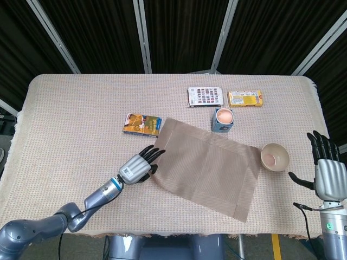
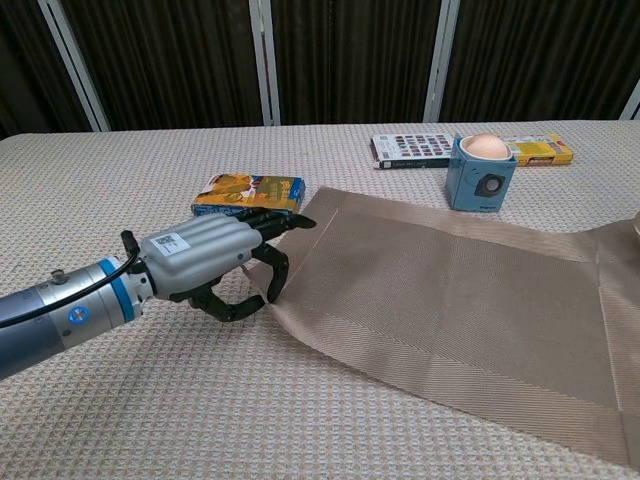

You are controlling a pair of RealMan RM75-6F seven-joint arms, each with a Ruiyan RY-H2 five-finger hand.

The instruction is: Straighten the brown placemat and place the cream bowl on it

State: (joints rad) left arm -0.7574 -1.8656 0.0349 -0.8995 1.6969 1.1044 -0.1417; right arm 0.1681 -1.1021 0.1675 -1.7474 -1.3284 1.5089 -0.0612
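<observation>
The brown placemat lies skewed across the middle of the table, its long side running from upper left to lower right. My left hand is at the mat's left corner; in the chest view the left hand has its fingers over the placemat edge and the thumb curled under it, gripping it. The cream bowl stands upright on the cloth, just off the mat's right corner. My right hand hovers right of the bowl with fingers spread and nothing in it.
A yellow-orange and blue snack box lies just beyond the left hand. A blue cup holding a peach ball touches the mat's far edge. Behind it lie a patterned card box and a yellow box.
</observation>
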